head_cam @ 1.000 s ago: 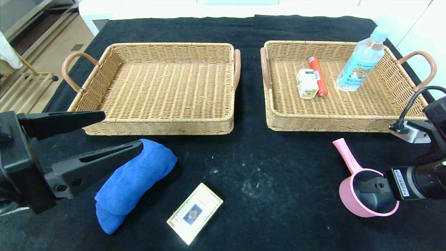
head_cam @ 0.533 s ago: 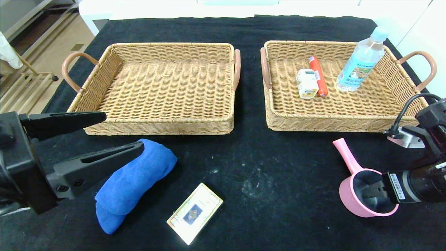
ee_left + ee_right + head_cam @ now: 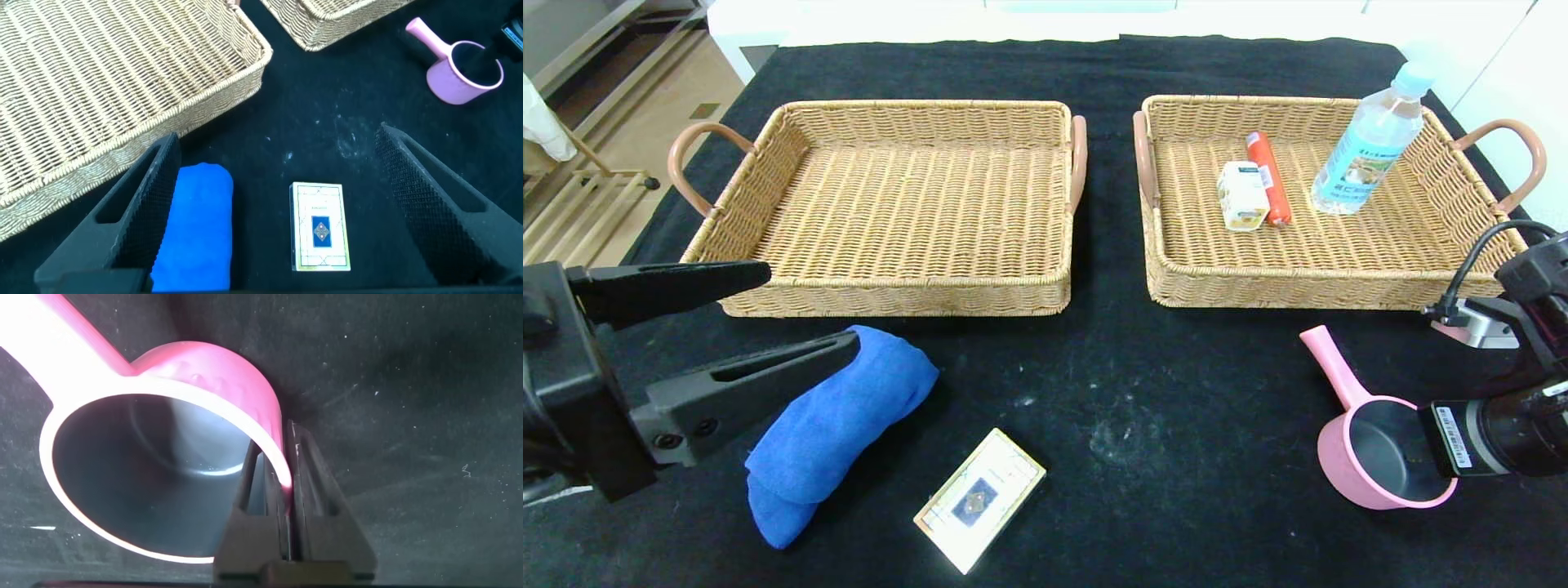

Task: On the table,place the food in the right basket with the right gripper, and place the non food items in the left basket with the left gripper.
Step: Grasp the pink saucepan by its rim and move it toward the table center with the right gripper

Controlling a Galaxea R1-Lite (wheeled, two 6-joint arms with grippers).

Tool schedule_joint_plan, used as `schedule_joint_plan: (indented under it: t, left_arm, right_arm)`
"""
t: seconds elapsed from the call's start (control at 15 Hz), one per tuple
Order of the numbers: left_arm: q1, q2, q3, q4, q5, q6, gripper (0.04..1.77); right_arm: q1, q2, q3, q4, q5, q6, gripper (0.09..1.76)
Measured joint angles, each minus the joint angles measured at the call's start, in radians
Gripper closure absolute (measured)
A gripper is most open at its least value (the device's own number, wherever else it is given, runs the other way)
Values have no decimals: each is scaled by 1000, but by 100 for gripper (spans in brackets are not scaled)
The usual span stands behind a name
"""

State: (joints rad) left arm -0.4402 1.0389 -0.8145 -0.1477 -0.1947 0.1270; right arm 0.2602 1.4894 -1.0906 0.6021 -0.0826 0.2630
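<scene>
I have the right end effector (image 3: 286,508) clamped on the rim of the pink scoop (image 3: 1372,445), one finger inside the bowl and one outside against the wall, as the right wrist view shows; in the head view the scoop sits on the black desk (image 3: 1176,392) at the near right, its handle slanting up toward the right basket (image 3: 1327,282), which it does not touch. That basket holds a small carton (image 3: 1243,196) lying just beside an orange sausage (image 3: 1268,177), with a water bottle (image 3: 1370,139) standing upright further right. On my other side the left end effector (image 3: 792,314) hangs with its fingers spread wide apart, holding nothing, high above the near-left part of the desk; its lower finger overlaps the upper end of the folded blue cloth (image 3: 833,429) in the head view, though it does not touch it. A box of cards (image 3: 980,498) lies flat on the desk, near the cloth on its right, and between the spread fingers in the left wrist view. The left basket (image 3: 890,298) stands just behind the cloth, well apart from the scoop
</scene>
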Motion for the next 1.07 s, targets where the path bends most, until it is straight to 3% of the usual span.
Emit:
schedule_joint_plan:
  t: [0.67,1.07]
  left_arm:
    - [0,-3,0,0,0,0,9]
    - [0,-4,0,0,1,0,9]
  right_arm:
    - [0,-4,0,1,4,0,168]
    - [-5,-31,-7,2,79,2,168]
